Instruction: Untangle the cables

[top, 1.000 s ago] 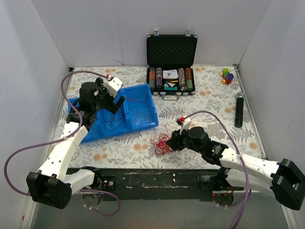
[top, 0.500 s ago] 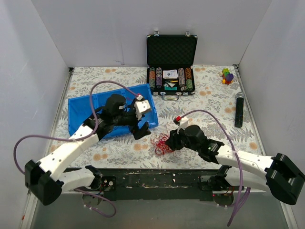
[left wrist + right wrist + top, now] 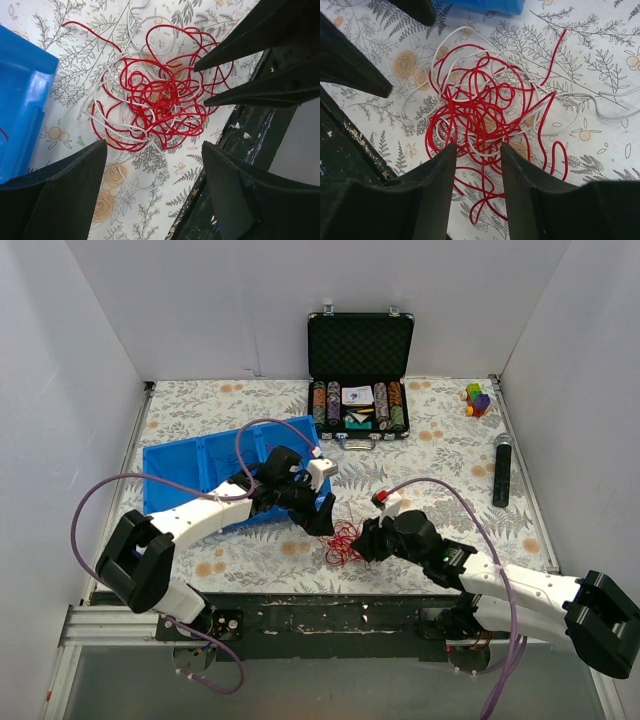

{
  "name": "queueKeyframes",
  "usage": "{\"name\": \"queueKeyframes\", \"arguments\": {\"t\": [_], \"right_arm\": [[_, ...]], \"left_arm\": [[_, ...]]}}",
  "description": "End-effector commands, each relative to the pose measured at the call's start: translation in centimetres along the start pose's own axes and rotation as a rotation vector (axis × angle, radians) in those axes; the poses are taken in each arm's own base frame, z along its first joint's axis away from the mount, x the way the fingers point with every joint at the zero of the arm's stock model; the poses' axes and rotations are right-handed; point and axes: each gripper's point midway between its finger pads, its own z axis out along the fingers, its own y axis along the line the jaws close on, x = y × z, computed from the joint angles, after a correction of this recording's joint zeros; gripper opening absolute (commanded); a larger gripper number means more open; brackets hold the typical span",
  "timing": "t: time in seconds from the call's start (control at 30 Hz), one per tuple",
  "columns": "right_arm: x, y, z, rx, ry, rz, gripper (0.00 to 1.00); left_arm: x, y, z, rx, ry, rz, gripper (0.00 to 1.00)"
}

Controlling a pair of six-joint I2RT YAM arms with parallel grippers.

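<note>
The cables (image 3: pixel 342 540) lie as a tangle of thin red and white strands on the floral cloth near the table's front edge. They show up close in the left wrist view (image 3: pixel 160 95) and the right wrist view (image 3: pixel 485 115). My left gripper (image 3: pixel 326 521) hangs at the tangle's upper left, open wide (image 3: pixel 154 145), with the tangle just ahead of its fingertips. From the right side, my right gripper (image 3: pixel 364 541) stands open (image 3: pixel 478 146) over the tangle's near edge. Red strands run through its gap, and the fingers (image 3: pixel 437 190) are not pressed on them.
A blue bin (image 3: pixel 200 465) sits left of the tangle, its corner close to my left gripper (image 3: pixel 20 100). At the back stands an open poker chip case (image 3: pixel 358 390). Toy blocks (image 3: pixel 477 398) and a black microphone (image 3: pixel 502 470) lie at the right. The table's black front rail (image 3: pixel 330 615) runs just below the cables.
My left arm has swung from over the blue bin down and right to the tangle, its jaws narrowing a little. The right gripper has stayed by the tangle.
</note>
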Motion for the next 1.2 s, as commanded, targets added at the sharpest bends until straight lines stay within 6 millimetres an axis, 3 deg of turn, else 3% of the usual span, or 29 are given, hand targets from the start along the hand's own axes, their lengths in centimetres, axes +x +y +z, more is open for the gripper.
{"name": "queueKeyframes", "arguments": {"t": [0.0, 0.17, 0.3, 0.53, 0.7, 0.77, 0.83, 0.97, 1.17], "right_arm": [[-1.2, 0.5, -0.2, -0.021, -0.059, 0.005, 0.48], [-0.7, 0.4, -0.4, -0.023, -0.062, 0.018, 0.48], [-0.1, 0.3, -0.5, -0.03, -0.052, 0.025, 0.48], [-0.1, 0.5, -0.3, -0.04, -0.044, 0.021, 0.48], [-0.2, 0.8, -0.1, -0.047, -0.034, 0.015, 0.48], [0.0, 0.6, 0.0, -0.041, -0.025, 0.017, 0.48], [0.3, 0.5, 0.1, -0.031, -0.014, 0.015, 0.48], [0.8, 0.0, 0.5, -0.011, 0.008, 0.017, 0.48], [2.4, -0.9, 1.4, 0.038, 0.072, 0.038, 0.48]], "left_arm": [[-1.2, -0.4, 1.2, 0.012, -0.01, -0.031, 0.73], [0.7, 0.5, 2.8, -0.032, 0.056, -0.056, 0.66], [0.2, 1.0, 3.3, -0.048, 0.042, -0.051, 0.57], [-2.4, 1.4, 3.0, -0.087, -0.024, -0.005, 0.13], [-3.1, 1.4, 2.3, -0.1, -0.044, 0.037, 0.0], [-3.6, 1.1, 1.8, -0.095, -0.052, 0.062, 0.0], [-4.5, -0.1, 0.8, -0.055, -0.062, 0.104, 0.0], [-8.2, -4.4, -2.7, 0.069, -0.115, 0.215, 0.0], [-13.8, -10.8, -9.5, 0.216, -0.216, 0.414, 0.0]]}}
